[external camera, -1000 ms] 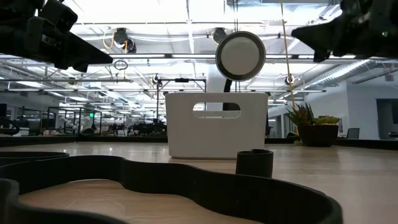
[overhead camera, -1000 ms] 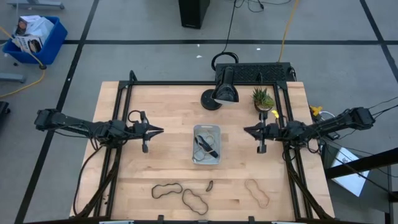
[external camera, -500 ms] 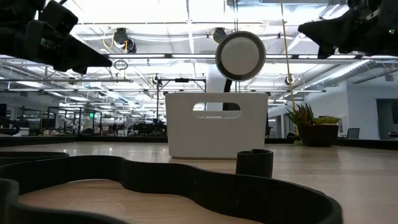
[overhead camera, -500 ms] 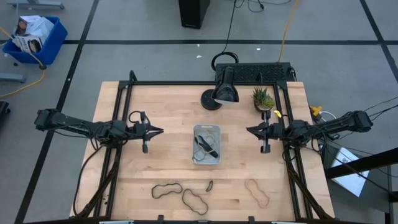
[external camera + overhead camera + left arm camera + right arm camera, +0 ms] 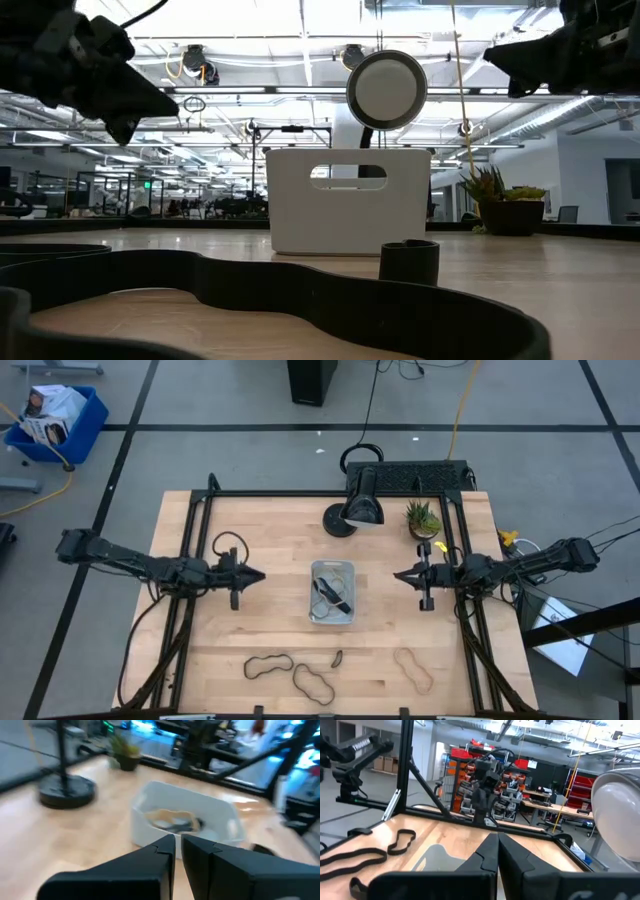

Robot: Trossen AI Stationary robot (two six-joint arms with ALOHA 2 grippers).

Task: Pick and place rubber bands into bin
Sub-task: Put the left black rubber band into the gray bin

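Bands in bin: you have a pale tan loop and a dark band [image 5: 333, 597] lying inside the bin [image 5: 316, 614], which sits at mid-table between the two arms; your left wrist view shows the same tan loop [image 5: 167, 814] in it.
Bands on table: along the near edge you see a dark loop [image 5: 268, 664], a second dark loop [image 5: 313, 682] just beside it, a tiny dark piece [image 5: 337, 657] between those and the bin, and a pale tan loop [image 5: 413, 669] off toward the right arm's side.
Left gripper: your left gripper [image 5: 260, 573] hangs above the table on the bin's left side, tip aimed at the bin, well apart from every band; its fingers [image 5: 160, 852] sit almost together with only a slim gap, holding nothing.
Right gripper: your right gripper [image 5: 396, 575] hangs above the table on the bin's right side, also aimed at the bin; its fingers [image 5: 489, 851] are pressed together and empty.
Behind the bin: a black lamp [image 5: 362, 503] on a round base, with a small potted plant [image 5: 423, 518] beside it.
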